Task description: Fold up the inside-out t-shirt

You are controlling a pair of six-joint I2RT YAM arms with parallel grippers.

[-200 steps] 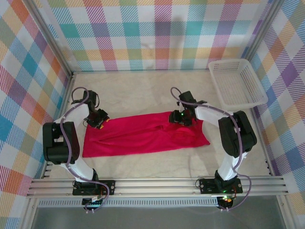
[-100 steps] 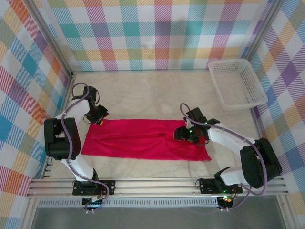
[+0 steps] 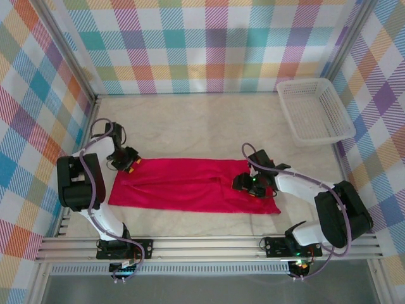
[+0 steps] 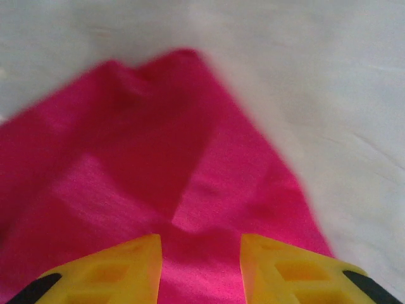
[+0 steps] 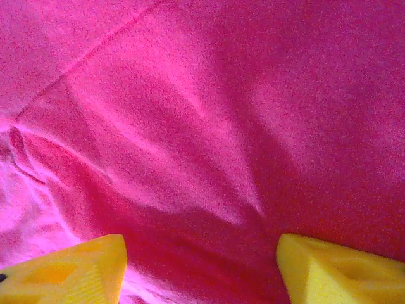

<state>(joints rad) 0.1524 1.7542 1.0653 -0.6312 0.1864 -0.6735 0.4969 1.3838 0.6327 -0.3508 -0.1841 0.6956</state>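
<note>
Left jaws (image 4: 201,246): part-way apart, yellow fingers (image 4: 120,269) with a clear gap. The cloth in the gap lies flat, nothing bunched or pinched there that I can see, so I read it as released. The wrist view is a bit blurred. They sit low over the far left corner of the inside-out t-shirt (image 3: 190,185), with pale worktop (image 3: 190,126) showing just past the corner.

Right jaws (image 5: 201,248): wide apart, released. Red cloth runs across the whole gap with soft wrinkles and one seam line going diagonally, and none of it is gripped.

From the top camera, the left gripper (image 3: 131,163) is at the shirt's far left corner. The right gripper (image 3: 248,183) is over the shirt's right part, near its right end. The shirt lies flat as a long red strip running left to right across the near half of the worktop, between the two arms. Its near right corner pokes out past the right gripper.

White mesh basket (image 3: 313,111) at far right, well apart from the shirt.
</note>
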